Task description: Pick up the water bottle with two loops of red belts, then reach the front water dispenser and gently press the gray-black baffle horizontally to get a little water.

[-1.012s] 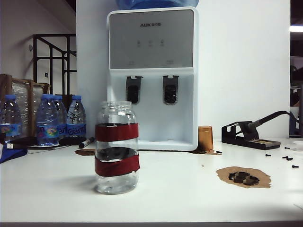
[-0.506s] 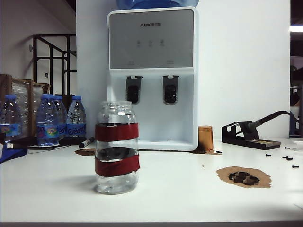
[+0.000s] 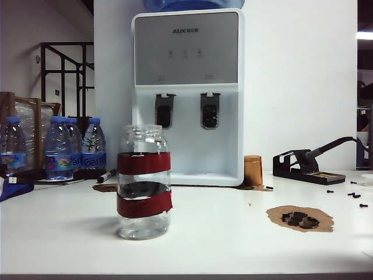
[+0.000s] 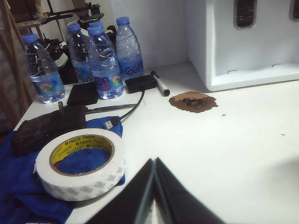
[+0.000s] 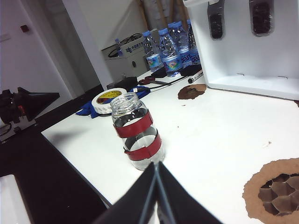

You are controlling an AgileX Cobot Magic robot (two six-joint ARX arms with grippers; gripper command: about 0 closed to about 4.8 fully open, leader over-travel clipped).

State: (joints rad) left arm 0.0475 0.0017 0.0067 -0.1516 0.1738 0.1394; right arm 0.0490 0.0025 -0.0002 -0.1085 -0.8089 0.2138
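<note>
The water bottle point(image 3: 144, 189) is a clear open jar with two red bands, standing upright on the white table in front of the water dispenser point(image 3: 186, 146). The gray-black baffle point(image 3: 164, 111) is the left of its two dark paddles. My right gripper point(image 5: 156, 164) is shut and empty, well short of the water bottle point(image 5: 138, 133), which is ahead and a little to the left. My left gripper point(image 4: 155, 161) is shut and empty over the table's left part, beside a tape roll, with the dispenser point(image 4: 252, 70) ahead. Neither gripper shows in the exterior view.
Blue-capped bottles point(image 3: 58, 149) stand at the back left, with a marker point(image 3: 106, 175) lying close by. A tape roll point(image 4: 81, 163) lies on a blue cloth point(image 4: 18, 196). A copper cup point(image 3: 252, 170), a soldering stand point(image 3: 303, 166) and a brown patch with black parts point(image 3: 300, 219) are on the right.
</note>
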